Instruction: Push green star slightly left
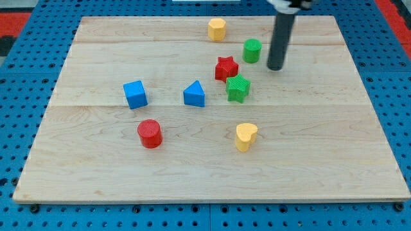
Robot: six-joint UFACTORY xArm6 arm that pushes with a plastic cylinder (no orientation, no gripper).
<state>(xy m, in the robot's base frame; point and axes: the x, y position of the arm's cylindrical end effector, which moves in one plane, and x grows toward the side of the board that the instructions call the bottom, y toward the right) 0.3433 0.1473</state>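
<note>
The green star (237, 88) lies on the wooden board (96, 173), right of centre. The red star (226, 68) touches it at its upper left. My tip (275, 66) rests on the board to the upper right of the green star, about a block's width from it. The tip is just right of and slightly below the green cylinder (252, 50).
A blue triangular block (194, 94) sits left of the green star. A blue cube (135, 94) is farther left. A red cylinder (149, 133) is at lower left. A yellow heart (245, 136) lies below the green star. A yellow hexagonal block (217, 29) is near the top edge.
</note>
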